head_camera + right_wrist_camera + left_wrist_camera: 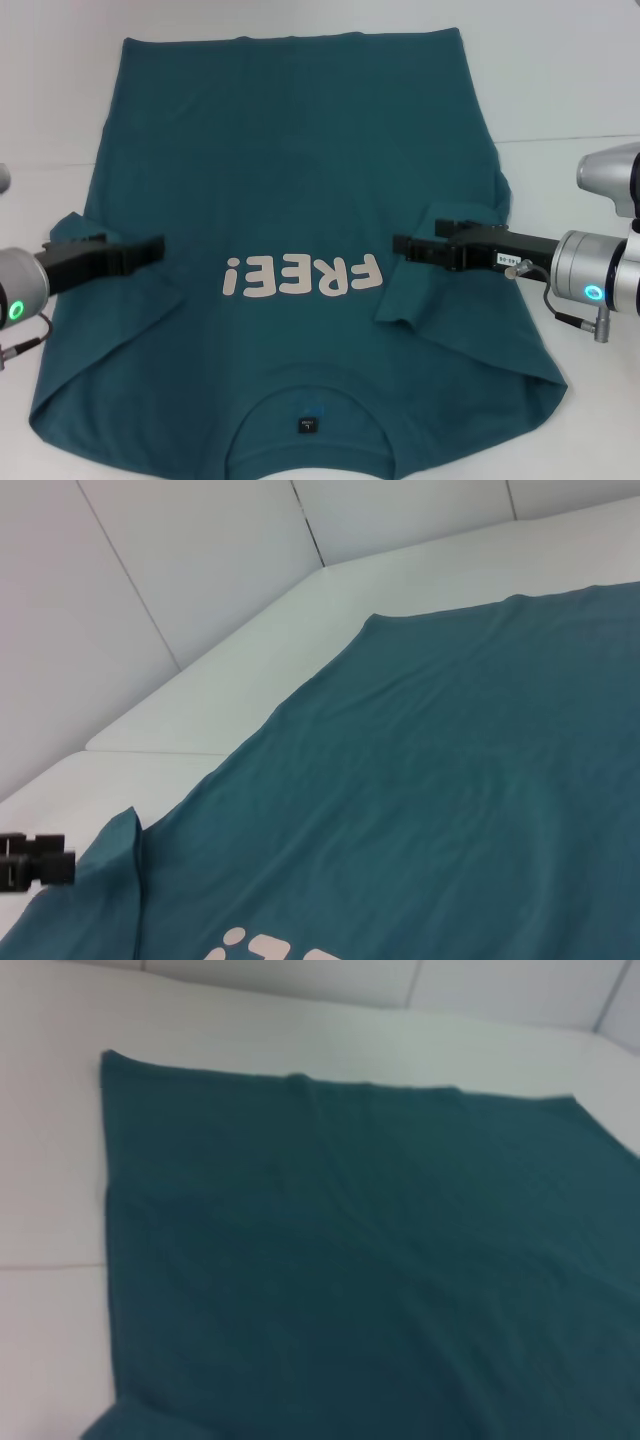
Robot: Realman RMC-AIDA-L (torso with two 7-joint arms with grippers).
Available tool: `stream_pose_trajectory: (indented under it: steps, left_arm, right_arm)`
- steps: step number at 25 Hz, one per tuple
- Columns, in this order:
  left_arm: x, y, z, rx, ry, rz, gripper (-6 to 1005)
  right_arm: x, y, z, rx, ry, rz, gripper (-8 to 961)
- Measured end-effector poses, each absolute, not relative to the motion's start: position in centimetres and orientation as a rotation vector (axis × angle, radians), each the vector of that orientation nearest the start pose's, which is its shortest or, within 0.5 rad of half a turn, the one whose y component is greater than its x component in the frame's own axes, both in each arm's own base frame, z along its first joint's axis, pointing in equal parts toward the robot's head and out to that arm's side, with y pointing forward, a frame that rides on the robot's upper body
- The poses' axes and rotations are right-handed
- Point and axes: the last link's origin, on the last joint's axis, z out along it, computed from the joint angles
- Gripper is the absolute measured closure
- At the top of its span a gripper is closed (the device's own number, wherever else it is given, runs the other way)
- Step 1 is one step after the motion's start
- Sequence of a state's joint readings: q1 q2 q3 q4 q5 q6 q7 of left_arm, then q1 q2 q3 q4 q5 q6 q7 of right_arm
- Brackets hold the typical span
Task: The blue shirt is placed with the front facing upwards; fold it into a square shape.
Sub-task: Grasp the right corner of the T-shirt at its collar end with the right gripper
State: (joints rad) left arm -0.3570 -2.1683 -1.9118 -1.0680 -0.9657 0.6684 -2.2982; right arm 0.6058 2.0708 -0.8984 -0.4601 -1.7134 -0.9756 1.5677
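Blue shirt point(290, 200) is spread flat w/ sleeves tucked inward. Left end effector point(150, 247) & right end effector point(405, 244) are hovered mid-frame; finger state can't be told.

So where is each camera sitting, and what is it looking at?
Head view: sits up on the robot's head, looking down at the blue shirt with its FREE! print; the left tool and right tool both show.
Left wrist view: on the left arm, looking across plain shirt cloth; no robot part shows.
Right wrist view: on the right arm, looking across the shirt; the left tool shows far off.
Shared: all three show the shirt on the white table.
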Motion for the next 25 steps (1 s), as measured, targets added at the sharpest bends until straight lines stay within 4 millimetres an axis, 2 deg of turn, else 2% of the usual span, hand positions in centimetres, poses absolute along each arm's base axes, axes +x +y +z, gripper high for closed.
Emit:
stream_pose_trajectory:
  steps: [5,12,18,25]
  left_arm:
    - [-27.4,38.1,-0.8,-2.037,-1.086,-0.294,141]
    - [-27.2,37.7,-1.7,-2.101,-1.023,-0.250,141]
    - [-26.8,37.6,-1.8,-2.122,-1.025,-0.263,141]
    - [-25.3,38.7,-1.6,-2.111,-1.025,-0.331,140]
  right_arm:
    - [27.7,39.0,-3.0,-2.290,1.050,0.608,13]
    - [27.7,38.9,-3.0,-2.292,1.051,0.606,12]
    - [28.0,38.8,-2.9,-2.287,1.055,0.602,12]
    - [28.9,39.4,-1.4,-2.255,1.038,0.567,11]
